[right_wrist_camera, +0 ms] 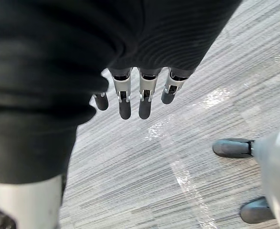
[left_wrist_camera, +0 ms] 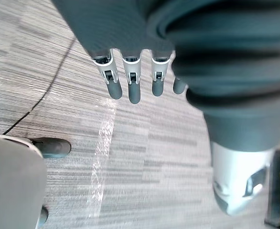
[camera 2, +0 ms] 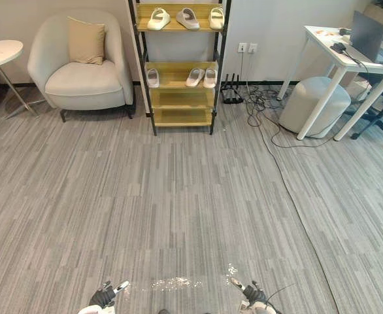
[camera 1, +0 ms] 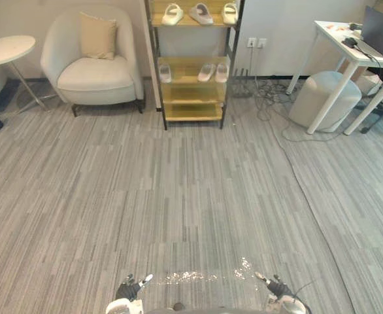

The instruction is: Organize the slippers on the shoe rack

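Shoe rack point(camera 2: 182, 98) between armchair point(camera 2: 87, 78) and pouf point(camera 2: 314, 104) (cables point(camera 2: 260, 101) beside rack).

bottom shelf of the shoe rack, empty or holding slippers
Empty: the bottom shelf shows bare wood; the slippers all sit higher up.

This looks like a room in an office or a lab, partly furnished like a living room. The floor is a grey striped carpet point(camera 1: 178, 196), the kind used in offices. On the right stands a white desk point(camera 1: 338, 40) with a laptop point(camera 1: 378, 29) on it, a rolling office chair point(camera 2: 374, 111) beside it and a white round pouf point(camera 1: 323, 98) by its legs. Wall sockets point(camera 1: 257, 42) sit on the pale wall, and loose cables point(camera 1: 270, 98) lie on the carpet below them. On the left is a homely corner with a cream armchair point(camera 1: 93, 72), a beige cushion point(camera 1: 98, 36) and a round white side table point(camera 1: 5, 49). Against the wall between the two sides stands a shoe rack point(camera 1: 191, 112) with slippers point(camera 1: 172, 14) on its wooden shelves.
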Robot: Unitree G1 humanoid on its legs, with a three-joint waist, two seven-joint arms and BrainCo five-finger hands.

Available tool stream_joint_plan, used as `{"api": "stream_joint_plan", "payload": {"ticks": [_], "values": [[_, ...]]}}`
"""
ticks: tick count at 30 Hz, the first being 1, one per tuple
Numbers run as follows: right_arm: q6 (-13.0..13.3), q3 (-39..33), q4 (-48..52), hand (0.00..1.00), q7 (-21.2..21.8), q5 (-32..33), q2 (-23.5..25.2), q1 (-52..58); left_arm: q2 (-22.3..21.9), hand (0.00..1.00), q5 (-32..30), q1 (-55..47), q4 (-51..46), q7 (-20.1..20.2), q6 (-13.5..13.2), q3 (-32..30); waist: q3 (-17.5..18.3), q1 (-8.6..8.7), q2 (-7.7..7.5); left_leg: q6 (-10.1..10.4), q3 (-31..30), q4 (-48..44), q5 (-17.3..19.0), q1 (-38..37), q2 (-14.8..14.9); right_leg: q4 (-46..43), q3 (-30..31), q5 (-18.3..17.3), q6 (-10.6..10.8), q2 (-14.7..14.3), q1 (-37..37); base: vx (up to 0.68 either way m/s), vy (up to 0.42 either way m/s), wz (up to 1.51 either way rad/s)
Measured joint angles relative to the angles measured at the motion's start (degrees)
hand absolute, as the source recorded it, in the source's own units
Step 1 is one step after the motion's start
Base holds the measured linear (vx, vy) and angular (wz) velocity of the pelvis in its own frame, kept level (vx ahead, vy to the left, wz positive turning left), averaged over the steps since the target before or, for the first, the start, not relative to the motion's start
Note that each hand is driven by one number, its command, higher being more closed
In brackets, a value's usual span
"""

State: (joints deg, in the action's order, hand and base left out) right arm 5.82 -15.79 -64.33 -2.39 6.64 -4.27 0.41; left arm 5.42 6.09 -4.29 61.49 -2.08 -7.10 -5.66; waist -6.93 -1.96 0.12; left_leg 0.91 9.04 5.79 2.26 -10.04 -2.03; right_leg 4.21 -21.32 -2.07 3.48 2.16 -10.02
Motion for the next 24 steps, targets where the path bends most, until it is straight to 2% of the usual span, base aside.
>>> {"api": "stream_joint_plan", "payload": {"ticks": [4,12,24], "values": [[-0.01,0.72,0.0,0.0,0.02,-0.61,0.46,0.34,-0.1,0.0,-1.54,0.81,0.06,0.1,-0.01,2.84,-0.01,0.21,-0.08,0.11,0.47,0.0,0.08,-0.04,0.2,0.13,0.34,0.01,-0.01,-0.21,0.05,0.0,-0.026,-0.04],[-0.13,1.54,0.02,0.0,0.02,-1.98,1.44,0.97,-0.7,0.0,-1.47,0.93,0.1,0.0,-0.14,4.47,-0.04,0.27,-0.12,0.38,1.6,0.0,0.26,-0.16,0.52,0.7,1.26,0.24,-0.35,-0.65,0.02,-0.01,-0.036,-0.06],[-0.13,2.85,0.07,0.0,0.09,-1.56,1.92,0.85,-0.61,0.0,-1.4,1.32,0.02,-0.03,-0.15,4.49,-0.99,0.27,-0.58,0.61,2.32,0.0,0.53,-0.05,0.68,0.82,1.81,0.28,-0.46,-0.84,0.12,0.0,-0.007,-0.01]]}}
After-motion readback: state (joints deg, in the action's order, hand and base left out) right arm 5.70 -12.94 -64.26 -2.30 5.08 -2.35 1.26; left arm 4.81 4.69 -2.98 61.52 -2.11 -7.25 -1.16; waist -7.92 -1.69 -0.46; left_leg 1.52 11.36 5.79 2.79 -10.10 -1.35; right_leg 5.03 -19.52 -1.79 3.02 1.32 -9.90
